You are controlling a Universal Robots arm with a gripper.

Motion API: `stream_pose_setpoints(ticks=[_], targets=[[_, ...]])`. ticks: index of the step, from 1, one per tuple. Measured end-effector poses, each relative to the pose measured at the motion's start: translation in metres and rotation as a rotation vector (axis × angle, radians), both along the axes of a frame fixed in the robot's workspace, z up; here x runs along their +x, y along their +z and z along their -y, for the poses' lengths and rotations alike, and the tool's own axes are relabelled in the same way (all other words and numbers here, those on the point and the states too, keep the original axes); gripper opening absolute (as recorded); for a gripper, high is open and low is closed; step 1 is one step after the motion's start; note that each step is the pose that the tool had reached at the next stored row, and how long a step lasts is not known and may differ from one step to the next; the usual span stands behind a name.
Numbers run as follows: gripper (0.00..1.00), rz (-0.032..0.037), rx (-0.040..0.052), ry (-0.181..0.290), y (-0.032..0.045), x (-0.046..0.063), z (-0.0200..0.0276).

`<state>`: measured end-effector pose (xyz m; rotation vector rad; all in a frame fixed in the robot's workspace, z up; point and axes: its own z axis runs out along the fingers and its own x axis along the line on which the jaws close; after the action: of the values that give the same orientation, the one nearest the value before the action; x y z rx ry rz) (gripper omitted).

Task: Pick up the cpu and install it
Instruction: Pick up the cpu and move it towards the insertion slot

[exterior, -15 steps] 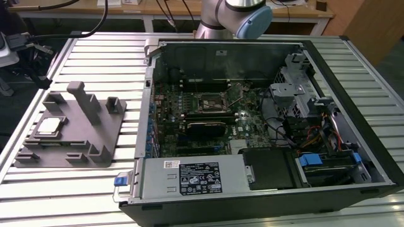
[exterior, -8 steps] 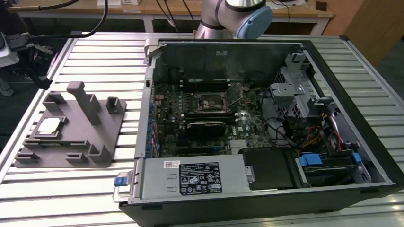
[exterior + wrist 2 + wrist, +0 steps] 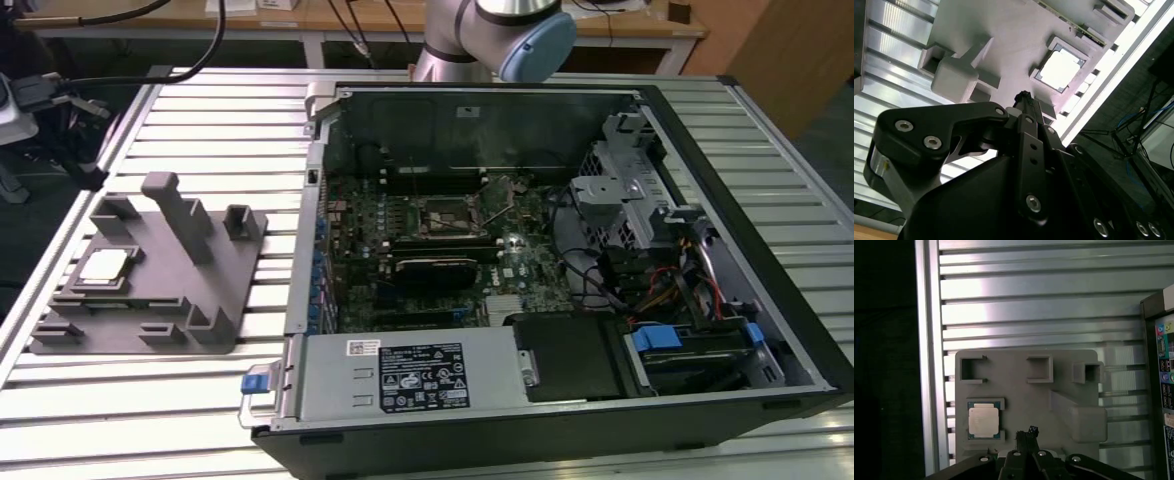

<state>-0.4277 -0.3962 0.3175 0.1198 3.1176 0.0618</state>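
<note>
On the slatted metal table [image 3: 200, 110], toward the exterior view's left, the cpu [image 3: 107, 265] lies flat, silver side up, in a shallow pocket of the grey fixture block [image 3: 200, 275]. It is well apart from the open computer case [image 3: 441, 440] and its motherboard socket [image 3: 445, 218]. In both wrist views the gripper [image 3: 1029, 431] [image 3: 1023, 96] hangs above the block, near the chip (not touching it), its fingers drawn together on nothing.
</note>
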Motion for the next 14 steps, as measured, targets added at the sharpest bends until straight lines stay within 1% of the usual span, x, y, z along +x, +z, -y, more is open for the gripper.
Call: stream_pose_setpoints(ticks=[6, 14], targets=[[0.11, 0.0002, 0.0001, -0.001, -0.0068, -0.011, 0.0000], [0.11, 0.0002, 0.0000, -0.001, -0.0186, -0.022, 0.0000]])
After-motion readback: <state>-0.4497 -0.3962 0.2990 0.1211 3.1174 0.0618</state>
